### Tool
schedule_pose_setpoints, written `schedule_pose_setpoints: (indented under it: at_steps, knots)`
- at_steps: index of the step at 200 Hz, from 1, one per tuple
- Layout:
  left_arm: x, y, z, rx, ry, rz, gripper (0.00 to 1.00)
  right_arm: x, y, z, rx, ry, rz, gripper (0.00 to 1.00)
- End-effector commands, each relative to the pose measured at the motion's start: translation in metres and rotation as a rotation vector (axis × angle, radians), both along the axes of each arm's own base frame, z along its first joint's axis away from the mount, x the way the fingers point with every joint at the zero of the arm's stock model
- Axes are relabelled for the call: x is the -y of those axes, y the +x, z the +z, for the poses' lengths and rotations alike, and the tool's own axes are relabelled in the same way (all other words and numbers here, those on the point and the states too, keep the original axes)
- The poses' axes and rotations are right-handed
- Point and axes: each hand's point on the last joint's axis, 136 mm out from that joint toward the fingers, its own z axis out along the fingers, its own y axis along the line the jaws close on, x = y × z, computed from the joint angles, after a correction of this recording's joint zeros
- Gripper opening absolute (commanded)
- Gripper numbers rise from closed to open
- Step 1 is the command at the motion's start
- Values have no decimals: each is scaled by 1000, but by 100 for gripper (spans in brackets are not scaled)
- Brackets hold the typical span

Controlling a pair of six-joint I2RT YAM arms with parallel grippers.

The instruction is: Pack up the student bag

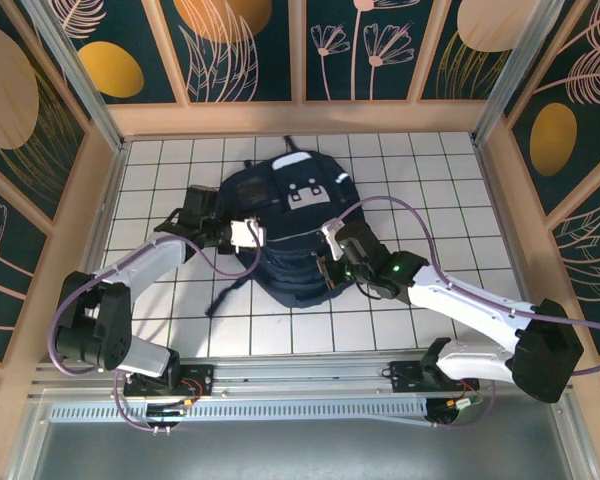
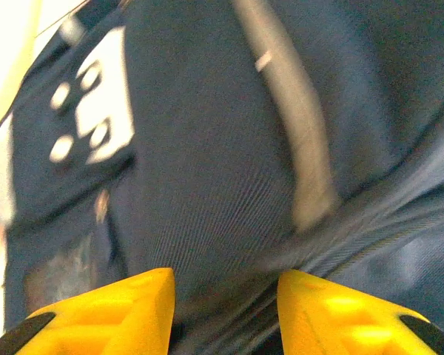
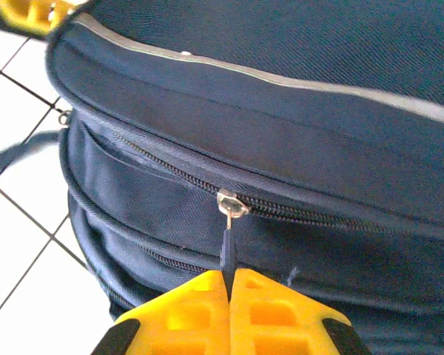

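The student bag (image 1: 285, 215), navy with a light grey buckled flap (image 1: 305, 192), lies flat in the middle of the white tiled table. My left gripper (image 1: 248, 234) is over the bag's left side. In the left wrist view it (image 2: 226, 285) stands open, its yellow fingers apart just above the navy fabric (image 2: 207, 148) with nothing between them. My right gripper (image 1: 330, 268) is at the bag's right side. In the right wrist view it (image 3: 229, 277) is shut on the dark zipper pull (image 3: 227, 248), which hangs from a metal slider (image 3: 231, 203) on a zip across the bag (image 3: 281, 44).
Wooden walls with dark floral panels enclose the table (image 1: 430, 170) on three sides. A loose dark strap (image 1: 225, 292) trails off the bag toward the near left. A metal rail (image 1: 300, 375) with both arm bases runs along the near edge.
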Motion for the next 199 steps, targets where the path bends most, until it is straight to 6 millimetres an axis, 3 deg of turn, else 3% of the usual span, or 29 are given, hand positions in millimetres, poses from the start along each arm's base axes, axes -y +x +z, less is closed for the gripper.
schedule_pose_setpoints:
  at_steps: [1,23,63,79,97,112,133,156,199]
  knots:
    - [-1,27,28,80,-59,38,42,-11,-6,7,-11,75,17,0]
    - [12,-17,23,-15,-69,-148,57,-18,6,-5,19,70,11,0]
    - [43,-83,13,-105,-59,-219,59,-30,26,-3,30,107,10,0]
    - [61,-96,25,-137,-178,-202,56,-31,24,-3,23,111,24,0]
    - [77,-93,44,-159,-314,-147,51,-29,20,-5,10,113,37,0]
    - [83,-75,46,-158,-327,-44,47,-26,16,-8,-1,113,37,0]
    - [88,-61,25,-210,-206,2,46,-22,15,-9,-9,125,24,0]
    - [91,-61,3,-276,-100,-34,47,-21,16,-4,-6,153,9,0]
    - [100,-74,-6,-263,-70,-138,52,-18,21,-5,0,151,-13,0]
